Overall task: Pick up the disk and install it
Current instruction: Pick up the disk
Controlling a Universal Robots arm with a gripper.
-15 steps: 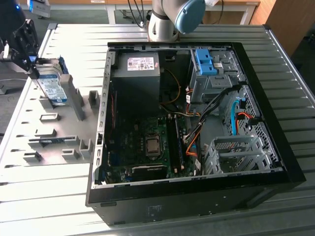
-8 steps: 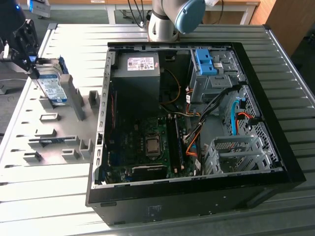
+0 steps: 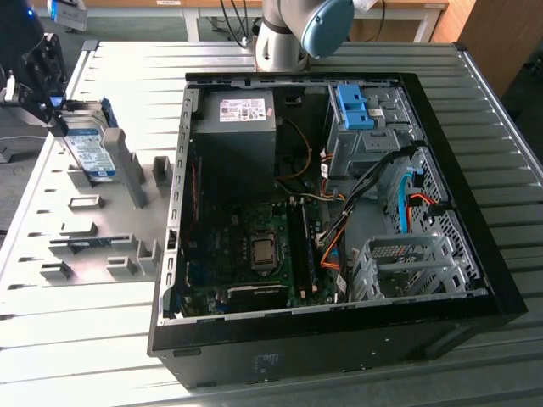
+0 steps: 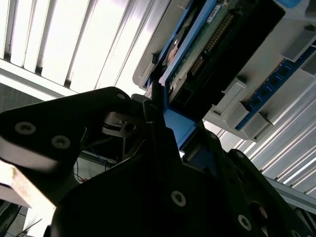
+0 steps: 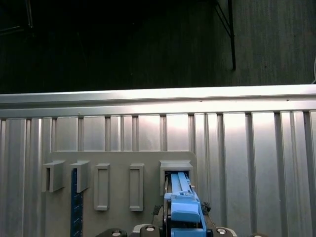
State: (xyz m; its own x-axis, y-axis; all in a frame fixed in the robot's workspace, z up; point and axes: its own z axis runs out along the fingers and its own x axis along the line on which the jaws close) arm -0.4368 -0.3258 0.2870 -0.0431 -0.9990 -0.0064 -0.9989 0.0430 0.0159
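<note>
Disk: one disk (image 3: pixel 86 148), silver with blue rails, standing on edge in a slot of a grey rack (image 3: pixel 114 212), outside the computer case (image 3: pixel 339 343) and just off its perforated side wall
Long axis: runs up out of the slot, near upright; the labelled face is turned toward the rack's other slots
Rail end: in the first wrist view the blue end of the disk (image 5: pixel 183 206) sits in a rack (image 5: pixel 148 165) frame
Fingers: clenched on the disk's upper end; in the second wrist view one of the black fingers (image 4: pixel 154 106) presses along the edge of the disk (image 4: pixel 207 44)
Gripper: one gripper (image 3: pixel 58 110), black, farther from the case than the disk
Rack contents: one dark blue strip (image 5: pixel 76 207), in another slot
Case: one, lying open on a ribbed metal table (image 3: pixel 76 356)
Inside the case: one power supply (image 3: pixel 236 114), one blue bracket (image 3: pixel 355 106), one motherboard (image 3: pixel 246 246)
</note>
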